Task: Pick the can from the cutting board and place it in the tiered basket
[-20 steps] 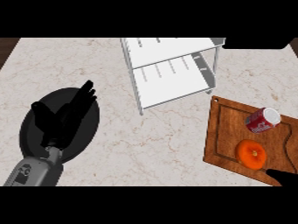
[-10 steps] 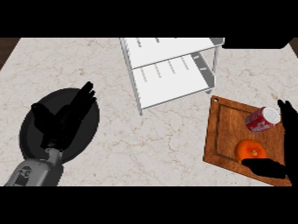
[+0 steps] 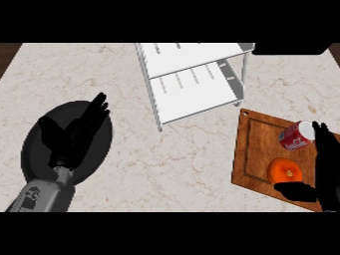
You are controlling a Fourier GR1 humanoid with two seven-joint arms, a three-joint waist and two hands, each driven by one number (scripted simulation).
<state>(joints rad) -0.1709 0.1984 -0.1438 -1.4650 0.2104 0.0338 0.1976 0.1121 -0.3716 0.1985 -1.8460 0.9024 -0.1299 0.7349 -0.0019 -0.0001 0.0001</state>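
Note:
A red and white can [image 3: 297,136] stands upright at the far right of the wooden cutting board [image 3: 255,150]. My right hand [image 3: 333,173] rises from the lower right over the board's right edge, open, with its fingertips just right of the can and its thumb below the orange. The white tiered basket [image 3: 194,79] stands at the top centre, left of and beyond the board. My left hand [image 3: 73,139] rests open, fingers up, over the black plate at the left.
An orange [image 3: 285,170] sits on the board just in front of the can. A black plate [image 3: 66,142] lies on the marble counter at the left. A dark object [image 3: 290,48] sits at the top right edge.
My right hand has come up from the lower right corner along the board's right side, and its fingertips are now beside the can. The left hand, can and orange have not moved.

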